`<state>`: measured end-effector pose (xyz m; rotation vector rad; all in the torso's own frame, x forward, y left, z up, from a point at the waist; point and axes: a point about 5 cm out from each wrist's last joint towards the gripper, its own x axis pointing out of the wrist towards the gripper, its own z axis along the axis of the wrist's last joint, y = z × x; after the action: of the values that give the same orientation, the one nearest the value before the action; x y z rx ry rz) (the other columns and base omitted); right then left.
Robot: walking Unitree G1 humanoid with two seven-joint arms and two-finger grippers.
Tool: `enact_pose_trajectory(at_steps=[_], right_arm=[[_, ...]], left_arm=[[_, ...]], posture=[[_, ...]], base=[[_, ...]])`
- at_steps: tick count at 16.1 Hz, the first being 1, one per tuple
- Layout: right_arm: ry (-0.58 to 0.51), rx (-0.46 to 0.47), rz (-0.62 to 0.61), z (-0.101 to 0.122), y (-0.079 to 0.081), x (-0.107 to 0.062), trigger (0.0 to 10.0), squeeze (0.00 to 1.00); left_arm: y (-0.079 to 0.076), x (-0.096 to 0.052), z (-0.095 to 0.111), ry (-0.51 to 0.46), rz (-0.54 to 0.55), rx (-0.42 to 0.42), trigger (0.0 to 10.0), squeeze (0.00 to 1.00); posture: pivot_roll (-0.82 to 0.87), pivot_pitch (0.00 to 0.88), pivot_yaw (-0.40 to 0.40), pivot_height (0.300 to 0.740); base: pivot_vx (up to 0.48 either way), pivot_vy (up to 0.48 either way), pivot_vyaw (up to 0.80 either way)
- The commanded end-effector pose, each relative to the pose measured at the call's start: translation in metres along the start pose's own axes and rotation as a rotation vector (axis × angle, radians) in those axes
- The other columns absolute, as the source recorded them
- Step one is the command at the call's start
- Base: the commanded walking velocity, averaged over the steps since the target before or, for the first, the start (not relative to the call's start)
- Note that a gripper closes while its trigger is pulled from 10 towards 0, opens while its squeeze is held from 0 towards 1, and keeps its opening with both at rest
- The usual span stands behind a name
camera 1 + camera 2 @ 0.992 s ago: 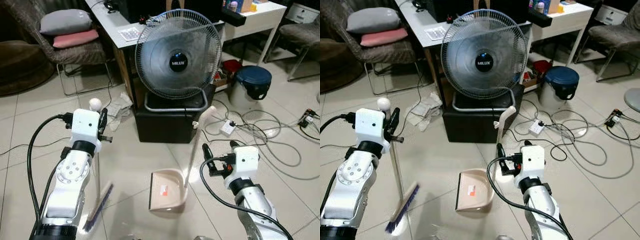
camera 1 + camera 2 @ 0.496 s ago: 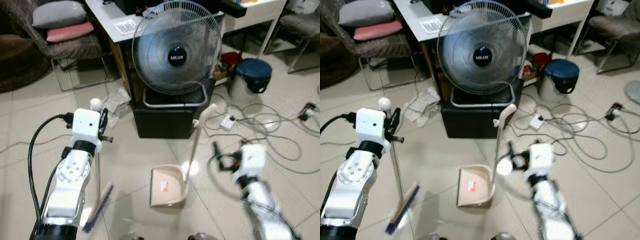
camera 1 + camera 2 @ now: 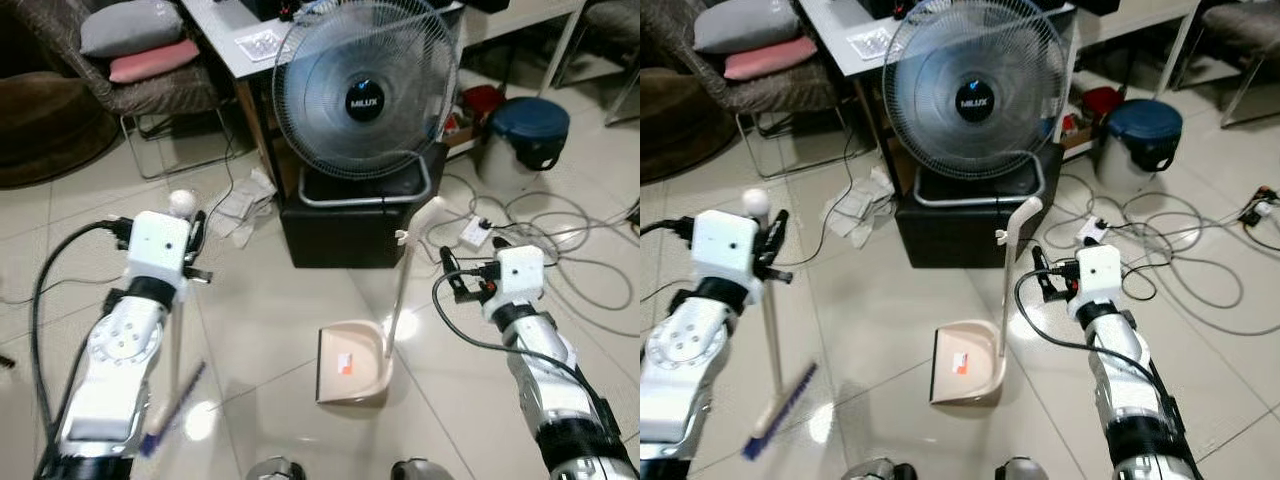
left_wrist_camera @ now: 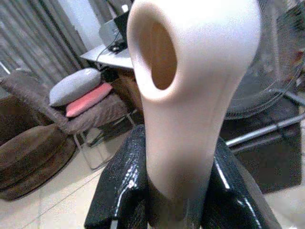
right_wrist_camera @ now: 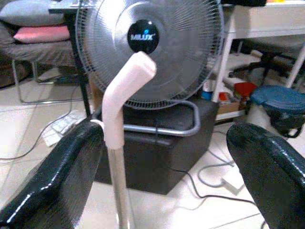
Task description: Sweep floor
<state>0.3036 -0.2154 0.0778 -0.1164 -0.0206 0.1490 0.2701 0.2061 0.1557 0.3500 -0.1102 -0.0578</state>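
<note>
Left eye view: left gripper (image 3: 190, 245) clamps the broom (image 3: 175, 360) upright at nine o'clock. Dustpan (image 3: 352, 362) stands on the tiles at centre, untouched; right gripper (image 5: 162, 157) spread wide near its handle. Sweeping seems barely begun.

Fan (image 3: 365, 100) sits on a box (image 3: 352, 235) dead ahead, counter (image 3: 232, 50) behind it; dustpan (image 3: 352, 364) stands on the floor in front, broom (image 3: 172, 350) off to its left; bin (image 3: 528, 140) and cables (image 3: 560, 240) to the right; chair (image 3: 140, 80) back left.
</note>
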Motion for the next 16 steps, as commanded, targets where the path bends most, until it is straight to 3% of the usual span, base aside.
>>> enact_pose_trajectory(at_steps=[1, 4, 12, 16], right_arm=[[-0.01, 0.016, 0.022, -0.003, 0.001, 0.002, 10.0, 1.0], [-0.024, 0.026, 0.031, -0.002, -0.001, 0.009, 10.0, 1.0], [-0.048, -0.026, -0.029, 0.021, -0.031, 0.03, 10.0, 1.0], [-0.021, -0.059, -0.008, 0.026, -0.033, 0.036, 10.0, 1.0]], left_arm=[[0.013, -0.007, 0.004, 0.002, 0.026, 0.042, 10.0, 0.0], [0.023, -0.016, 0.006, 0.018, 0.031, 0.066, 10.0, 0.0], [0.042, -0.035, 0.015, 0.055, 0.035, 0.118, 10.0, 0.0], [0.05, -0.043, 0.019, 0.072, 0.031, 0.143, 10.0, 0.0]], posture=[[0.11, 0.189, 0.145, 0.74], [0.15, 0.221, 0.157, 0.74], [0.21, 0.27, 0.176, 0.74], [0.24, 0.288, 0.195, 0.74]], base=[[0.0, 0.0, 0.0], [0.0, 0.0, 0.0], [0.0, 0.0, 0.0], [0.0, 0.0, 0.0]])
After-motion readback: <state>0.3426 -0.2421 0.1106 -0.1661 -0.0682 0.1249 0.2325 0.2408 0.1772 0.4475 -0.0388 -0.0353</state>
